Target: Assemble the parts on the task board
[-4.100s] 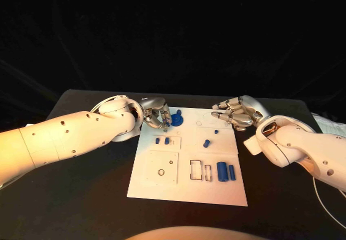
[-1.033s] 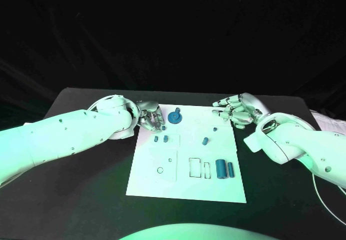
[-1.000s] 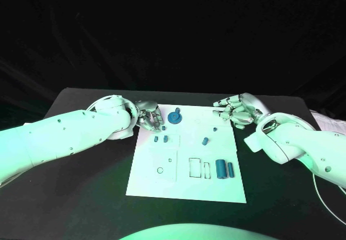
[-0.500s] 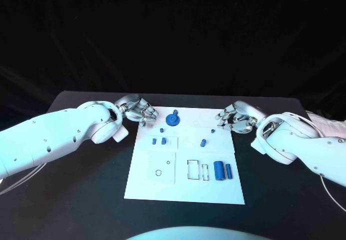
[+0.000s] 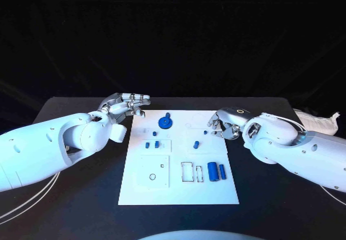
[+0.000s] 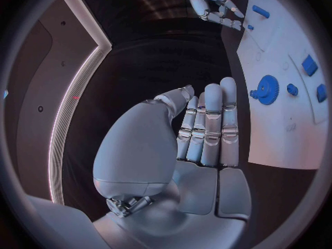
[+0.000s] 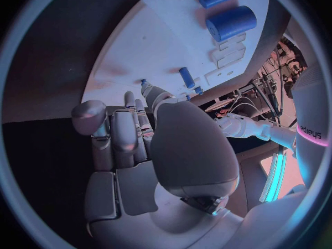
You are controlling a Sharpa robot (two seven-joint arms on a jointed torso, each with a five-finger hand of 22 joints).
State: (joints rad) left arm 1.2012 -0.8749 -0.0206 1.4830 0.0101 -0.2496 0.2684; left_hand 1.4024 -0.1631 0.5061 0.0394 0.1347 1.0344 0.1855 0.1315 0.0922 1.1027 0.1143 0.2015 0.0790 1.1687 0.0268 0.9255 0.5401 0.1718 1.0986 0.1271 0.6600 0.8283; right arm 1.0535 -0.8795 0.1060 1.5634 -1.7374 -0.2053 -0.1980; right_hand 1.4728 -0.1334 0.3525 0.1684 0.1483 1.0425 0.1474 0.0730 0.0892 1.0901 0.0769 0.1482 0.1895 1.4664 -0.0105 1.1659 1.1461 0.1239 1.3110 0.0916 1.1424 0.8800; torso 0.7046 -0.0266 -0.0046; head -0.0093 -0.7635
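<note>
Now the left hand is off the task board (image 5: 180, 192), spread, the right hand (image 5: 223, 125) over its right edge, curled, both empty, and the right hand is reaching for the small blue part.

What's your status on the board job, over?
Left hand open, holding nothing, at the task board's far left corner. Right hand empty, fingers curled, at its right edge. Blue gear and other parts on the board. Nothing in the way.

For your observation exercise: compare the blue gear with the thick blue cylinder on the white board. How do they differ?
The blue gear is a flat toothed disc with a raised hub; the thick blue cylinder is smooth and lies on its side. The gear sits at the task board's far end, the cylinder nearer the robot. Both are blue, and no hand touches either.
</note>
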